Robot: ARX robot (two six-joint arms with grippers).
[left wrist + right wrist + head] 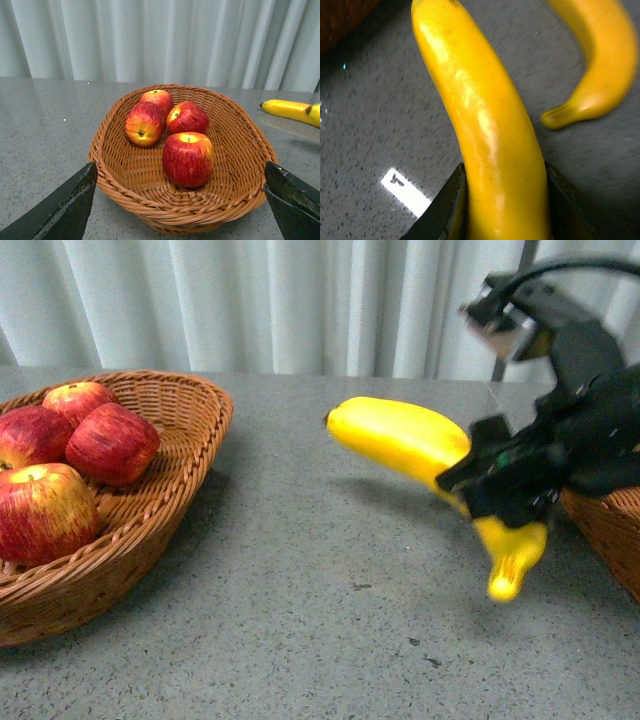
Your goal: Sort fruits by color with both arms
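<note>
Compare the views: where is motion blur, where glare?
Front view: the right pincer and its banana are motion-blurred, the apples sharper. Left wrist view: the basket is crisp. Right wrist view: a second banana is blurred; glare shines on the table.

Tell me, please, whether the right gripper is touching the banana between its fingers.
Touching. The right wrist view shows the right gripper clamped against both sides of the banana.

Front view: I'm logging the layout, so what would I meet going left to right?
Apple basket → banana → right gripper, shut on the banana → second basket at the edge.
</note>
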